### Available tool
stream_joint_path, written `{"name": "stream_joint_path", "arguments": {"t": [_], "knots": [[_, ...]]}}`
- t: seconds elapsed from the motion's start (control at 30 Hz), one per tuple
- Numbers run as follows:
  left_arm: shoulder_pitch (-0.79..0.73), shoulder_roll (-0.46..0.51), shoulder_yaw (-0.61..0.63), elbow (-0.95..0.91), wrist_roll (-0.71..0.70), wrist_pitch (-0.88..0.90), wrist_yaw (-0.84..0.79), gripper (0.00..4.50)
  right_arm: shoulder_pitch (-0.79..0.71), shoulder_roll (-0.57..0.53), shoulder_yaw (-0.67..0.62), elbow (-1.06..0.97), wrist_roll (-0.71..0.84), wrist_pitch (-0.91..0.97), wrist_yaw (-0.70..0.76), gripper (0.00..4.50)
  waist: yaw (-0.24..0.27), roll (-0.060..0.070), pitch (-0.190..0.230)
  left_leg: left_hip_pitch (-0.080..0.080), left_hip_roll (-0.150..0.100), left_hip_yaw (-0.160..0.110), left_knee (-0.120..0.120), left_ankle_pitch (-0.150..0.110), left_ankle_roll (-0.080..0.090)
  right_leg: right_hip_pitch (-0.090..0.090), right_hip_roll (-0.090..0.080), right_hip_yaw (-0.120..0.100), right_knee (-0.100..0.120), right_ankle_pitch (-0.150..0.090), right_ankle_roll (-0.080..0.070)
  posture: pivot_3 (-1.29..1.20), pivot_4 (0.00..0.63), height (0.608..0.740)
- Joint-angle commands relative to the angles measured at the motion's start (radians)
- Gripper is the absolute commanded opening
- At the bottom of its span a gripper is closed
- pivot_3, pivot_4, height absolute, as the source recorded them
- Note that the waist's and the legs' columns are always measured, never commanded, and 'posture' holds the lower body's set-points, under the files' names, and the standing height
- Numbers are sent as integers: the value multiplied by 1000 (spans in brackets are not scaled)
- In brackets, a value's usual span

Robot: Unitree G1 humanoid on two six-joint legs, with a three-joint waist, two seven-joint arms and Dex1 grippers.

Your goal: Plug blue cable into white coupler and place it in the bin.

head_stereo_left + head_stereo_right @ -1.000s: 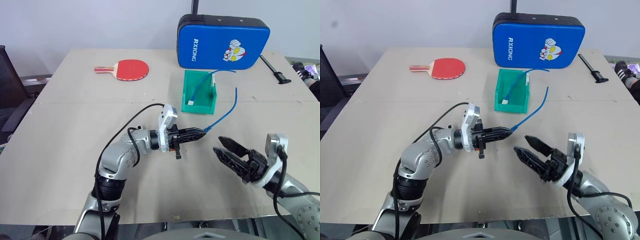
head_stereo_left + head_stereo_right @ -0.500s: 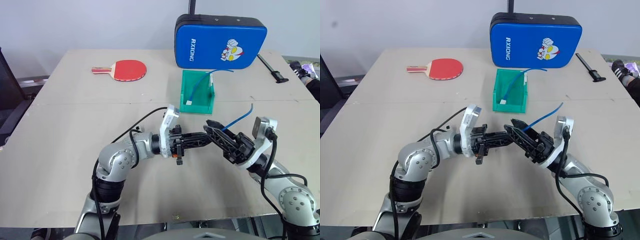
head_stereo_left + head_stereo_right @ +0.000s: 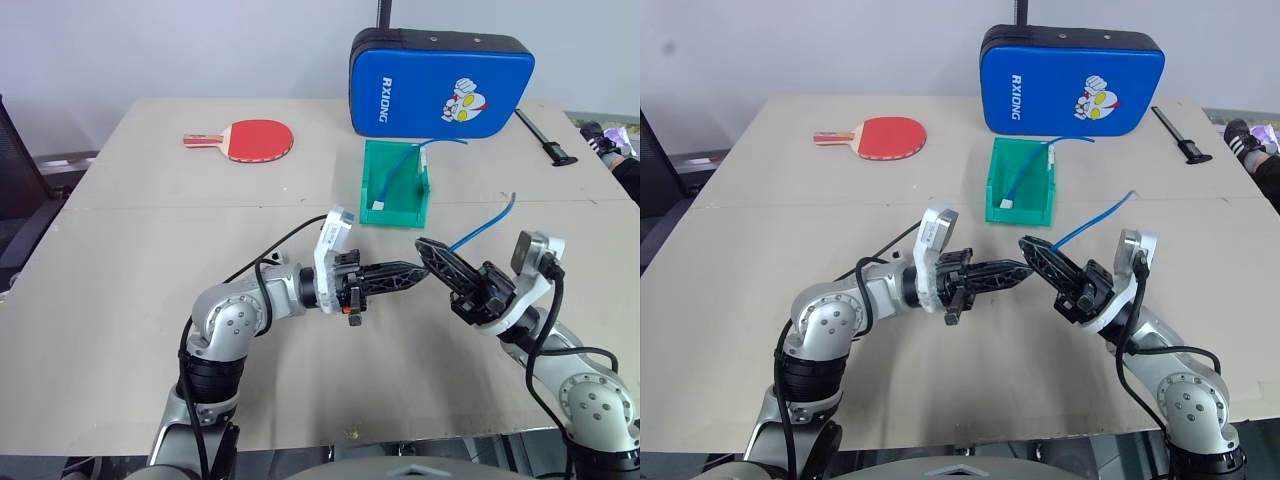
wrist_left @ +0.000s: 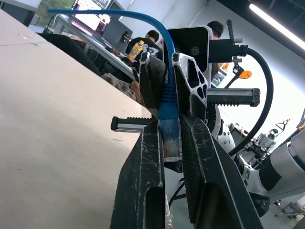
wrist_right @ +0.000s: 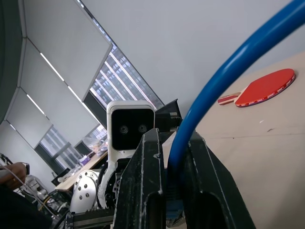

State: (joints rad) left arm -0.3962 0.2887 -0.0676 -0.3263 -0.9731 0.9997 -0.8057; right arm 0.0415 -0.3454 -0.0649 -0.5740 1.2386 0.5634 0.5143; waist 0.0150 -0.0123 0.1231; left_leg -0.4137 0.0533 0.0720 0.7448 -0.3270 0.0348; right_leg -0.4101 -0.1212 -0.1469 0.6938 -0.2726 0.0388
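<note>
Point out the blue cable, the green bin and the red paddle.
blue cable (image 3: 487, 226): left eye view, on the free stretch rising past the right tool.
green bin (image 3: 383, 214): left eye view, on its low front lip.
red paddle (image 3: 260, 138): left eye view, on the round red face.

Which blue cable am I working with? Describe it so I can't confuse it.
Start at the green bin, then come toward the robot. The blue cable is pinched between both tools, its free end arcing up. The twin cord lies inside the bin.

My wide beige wooden table stands before a plain pale wall — tall bright windows and long ceiling light strips beyond.
</note>
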Motion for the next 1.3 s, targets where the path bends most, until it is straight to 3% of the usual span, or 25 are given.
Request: {"name": "stream_joint_path", "arguments": {"t": [0.03,0.17,0.23,0.33,0.47,0.57,0.73,0.97,1.27,1.3], "knots": [[-15,2,4,-35,-13,-31,-11,1333,-11,-1,3,-29,22,10,4,0,-1,0,0,0,0,0,0,0,0,0,0,0,0,0,0,0,150,663],[15,44,-3,-74,36,-69,-2,3064,-26,-10,-13,-17,31,12,6,0,0,0,0,0,0,0,0,0,0,0,0,0,0,0,0,0,150,663],[83,126,13,-152,63,-88,-19,3929,-38,-13,-34,-4,17,1,5,0,-1,0,0,0,0,0,0,0,0,0,0,0,0,0,0,0,150,663],[229,252,47,-280,145,-171,-38,4448,-47,-8,-49,12,-26,-27,1,0,-14,0,0,3,0,1,-5,0,0,-1,1,5,0,0,0,0,150,663],[494,285,88,-347,478,-534,64,4448,-38,9,-60,29,-112,-76,8,0,-4,2,1,3,0,1,-7,0,0,-2,1,5,-2,0,0,0,150,663],[658,200,141,-384,620,-691,212,4448,-30,23,-69,44,-148,-100,8,0,3,1,1,1,0,1,-6,0,0,-2,1,5,-3,0,0,0,150,663],[791,57,134,-333,912,-836,490,4448,-46,11,-48,38,-201,-115,53,0,5,0,0,0,-2,0,-4,-1,1,-2,-1,5,-4,0,0,0,150,663],[673,-40,89,-148,1041,-823,633,4448,-100,-108,-41,37,-289,-127,204,0,6,-1,-1,0,-1,-2,-5,-3,5,-4,0,3,-1,0,0,0,150,663],[514,-88,69,73,1075,-864,696,4448,-93,-81,-39,-4,-300,-122,151,0,3,-2,-1,-1,-1,-1,-5,-1,1,-4,-2,2,-1,0,0,0,150,663],[503,-94,72,83,1078,-866,707,4058,-92,-79,-41,-8,-298,-120,144,0,3,-2,-1,-1,-1,-1,-5,-1,1,-4,-2,2,0,0,0,0,150,663]]}}
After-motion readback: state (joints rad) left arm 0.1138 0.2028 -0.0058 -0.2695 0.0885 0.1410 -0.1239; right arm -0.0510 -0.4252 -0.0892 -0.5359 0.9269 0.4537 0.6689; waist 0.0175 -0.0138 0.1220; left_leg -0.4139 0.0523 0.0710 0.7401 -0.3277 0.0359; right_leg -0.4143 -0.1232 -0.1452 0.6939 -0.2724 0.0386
